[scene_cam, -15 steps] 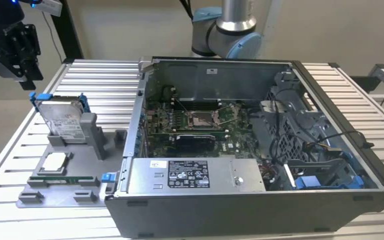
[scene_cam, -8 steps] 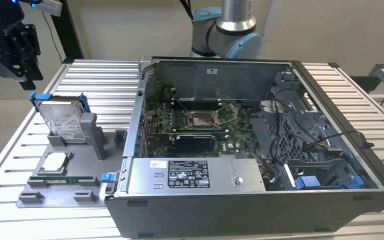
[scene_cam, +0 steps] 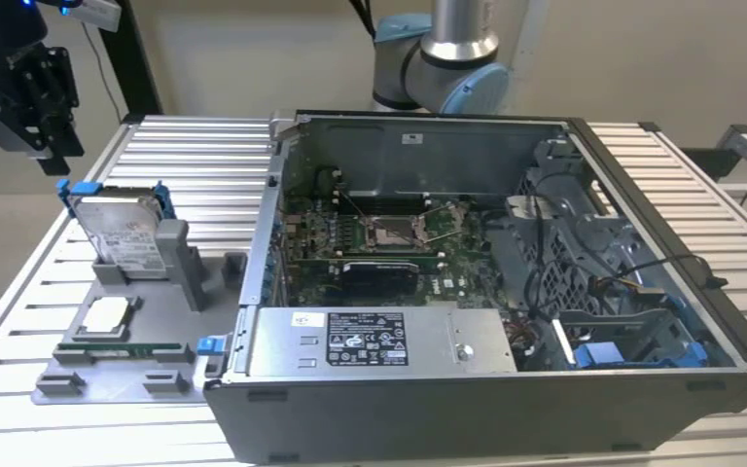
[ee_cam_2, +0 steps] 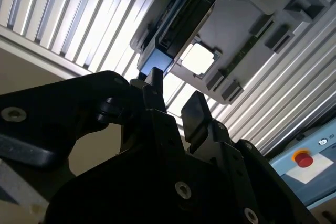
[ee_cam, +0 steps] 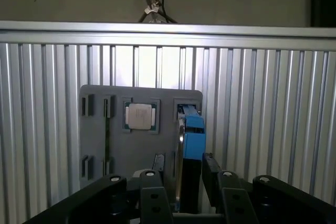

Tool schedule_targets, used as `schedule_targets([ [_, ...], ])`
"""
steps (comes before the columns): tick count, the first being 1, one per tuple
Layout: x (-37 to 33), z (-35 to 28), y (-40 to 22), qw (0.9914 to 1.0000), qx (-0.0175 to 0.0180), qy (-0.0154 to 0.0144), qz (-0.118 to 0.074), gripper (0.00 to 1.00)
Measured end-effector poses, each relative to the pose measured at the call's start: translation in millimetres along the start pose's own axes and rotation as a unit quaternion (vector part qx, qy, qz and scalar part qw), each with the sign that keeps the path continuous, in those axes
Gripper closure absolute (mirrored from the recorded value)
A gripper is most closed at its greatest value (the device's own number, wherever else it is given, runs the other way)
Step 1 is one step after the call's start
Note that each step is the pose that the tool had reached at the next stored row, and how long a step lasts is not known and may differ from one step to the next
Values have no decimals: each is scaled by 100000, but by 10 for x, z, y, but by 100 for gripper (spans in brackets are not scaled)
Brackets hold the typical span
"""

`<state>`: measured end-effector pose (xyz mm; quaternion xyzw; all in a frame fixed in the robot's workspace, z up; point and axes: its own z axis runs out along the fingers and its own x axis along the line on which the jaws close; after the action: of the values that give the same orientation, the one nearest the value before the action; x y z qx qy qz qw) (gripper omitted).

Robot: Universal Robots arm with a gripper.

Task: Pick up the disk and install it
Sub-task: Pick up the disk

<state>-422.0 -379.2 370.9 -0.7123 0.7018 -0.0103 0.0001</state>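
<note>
You have one disk (scene_cam: 124, 232), one square chip (scene_cam: 105, 315) and one memory stick (scene_cam: 114, 344) on one grey tray (scene_cam: 166, 316), at nine o'clock from the one open computer case (scene_cam: 478, 413) in the exterior view. Inside it, count one power-supply box (scene_cam: 373, 341) at the lower left. One red button (ee_cam_2: 303, 158) shows in the second wrist view.

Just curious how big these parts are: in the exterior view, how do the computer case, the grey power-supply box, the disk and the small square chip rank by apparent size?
Largest to smallest as they look:
1. computer case
2. power-supply box
3. disk
4. square chip, clearly the smallest
</note>
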Motion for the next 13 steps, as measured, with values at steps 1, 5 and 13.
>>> schedule_targets([
  [1,0,0,0,100000,0,-1,-28,100],
  [5,-9,20,1,100000,-2,60,-42,100],
  [13,-40,107,1,100000,-8,64,-27,100],
])
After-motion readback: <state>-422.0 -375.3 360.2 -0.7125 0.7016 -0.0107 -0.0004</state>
